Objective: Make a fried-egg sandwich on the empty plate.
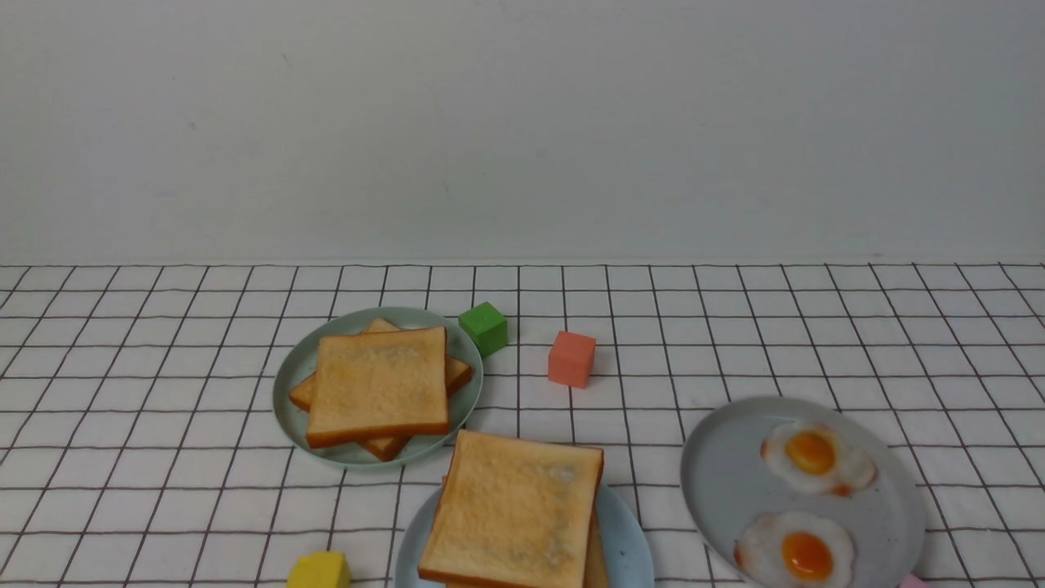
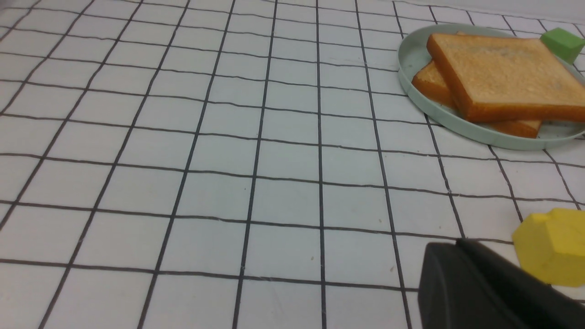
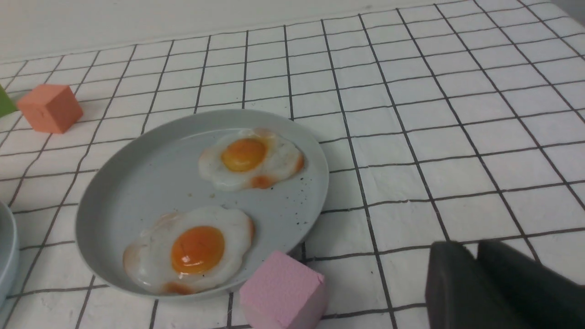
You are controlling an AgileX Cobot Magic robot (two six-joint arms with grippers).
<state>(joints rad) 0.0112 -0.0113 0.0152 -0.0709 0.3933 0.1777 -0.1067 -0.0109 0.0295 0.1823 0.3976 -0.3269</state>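
A: Golden-brown toast tops the fried-egg sandwich point(image 1: 514, 513), sitting near centre on the empty plate point(image 1: 627, 535) — smooth, light blue, barely wider than the bread. The egg itself can't be seen.

B: And the grippers?

A: Left gripper point(image 2: 484, 285) and right gripper point(image 3: 498, 285) show only dark casing; the left jaws are nearly closed, but can't tell how the right jaws stand. Neither touches food, which suggests assembly is done.

B: Surroundings?

A: Spare toast point(image 1: 378, 386) far-left; glossy eggs point(image 1: 815, 453) on the grey plate point(image 1: 722, 482), right.
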